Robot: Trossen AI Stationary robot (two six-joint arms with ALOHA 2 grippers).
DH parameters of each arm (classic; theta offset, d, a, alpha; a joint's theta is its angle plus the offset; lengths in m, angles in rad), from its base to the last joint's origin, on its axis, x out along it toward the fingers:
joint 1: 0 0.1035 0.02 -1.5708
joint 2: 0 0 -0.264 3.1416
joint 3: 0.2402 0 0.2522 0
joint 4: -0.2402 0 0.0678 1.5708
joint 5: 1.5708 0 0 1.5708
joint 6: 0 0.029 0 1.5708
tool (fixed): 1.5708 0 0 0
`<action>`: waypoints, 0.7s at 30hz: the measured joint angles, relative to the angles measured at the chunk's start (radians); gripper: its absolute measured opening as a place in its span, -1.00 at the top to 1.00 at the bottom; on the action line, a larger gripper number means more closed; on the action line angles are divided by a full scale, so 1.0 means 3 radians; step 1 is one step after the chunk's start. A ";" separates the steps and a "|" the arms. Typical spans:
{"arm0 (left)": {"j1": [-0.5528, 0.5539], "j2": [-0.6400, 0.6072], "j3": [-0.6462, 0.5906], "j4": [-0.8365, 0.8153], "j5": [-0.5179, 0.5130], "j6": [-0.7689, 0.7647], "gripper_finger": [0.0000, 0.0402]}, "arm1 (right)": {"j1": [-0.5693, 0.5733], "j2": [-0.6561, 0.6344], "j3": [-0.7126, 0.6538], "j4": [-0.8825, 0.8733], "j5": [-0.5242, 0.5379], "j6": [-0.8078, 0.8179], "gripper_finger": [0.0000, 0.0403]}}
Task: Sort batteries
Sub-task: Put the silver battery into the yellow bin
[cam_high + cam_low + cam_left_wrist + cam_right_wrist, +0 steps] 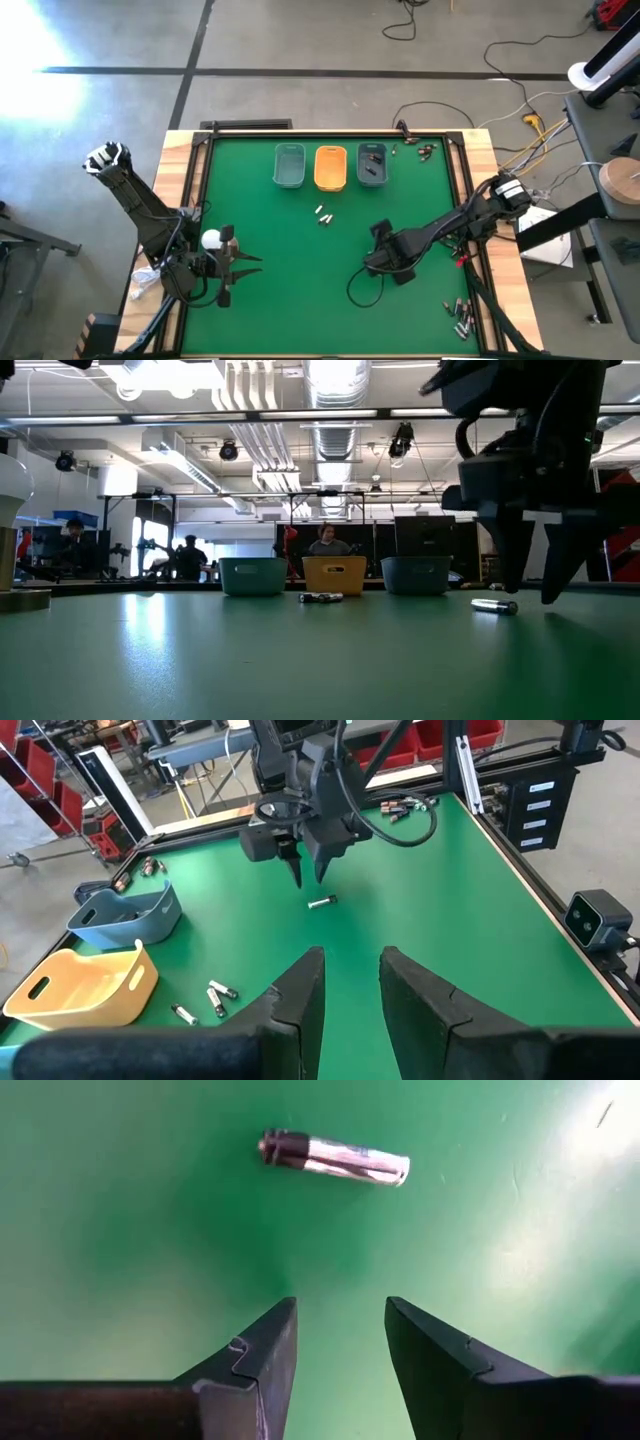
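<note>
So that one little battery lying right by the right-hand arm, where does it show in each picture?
High view: not discernible, hidden under the right tool.
Low view: lone battery on the mat, beside the dark tool.
Left wrist view: battery just below that tool.
Right wrist view: battery beyond the fingers.
Shared landmark: the right tool.

The right end effector points down at the green bench, its 2 dark fingers standing apart with bare green surface showing in the gap. Nothing sits between them. Beyond the fingertips lies 1 battery on its side, silvery along the body with a dark end, clear of both fingers.
</note>
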State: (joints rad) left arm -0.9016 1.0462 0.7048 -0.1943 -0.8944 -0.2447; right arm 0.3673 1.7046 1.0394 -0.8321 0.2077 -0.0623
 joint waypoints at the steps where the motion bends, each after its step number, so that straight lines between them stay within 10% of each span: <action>1: 0.0000 0.0000 0.0000 0.0001 -0.0001 0.0000 0.60 | 0.0005 0.0000 0.0028 0.0006 -0.0006 0.0058 0.26; 13: 0.0066 0.0062 -0.0001 0.0808 0.0302 0.0112 0.60 | 0.0272 -0.0042 0.0525 0.0029 0.0003 0.0678 0.23; 21: 0.0612 0.0798 -0.0001 0.1504 0.0604 0.0020 0.60 | 0.0510 -0.0042 0.0886 -0.0316 0.0209 0.1189 0.32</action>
State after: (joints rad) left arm -0.7179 1.2857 0.7044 0.2569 -0.7133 -0.2388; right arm 0.5204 1.6920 1.3053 -0.9268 0.2703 0.2943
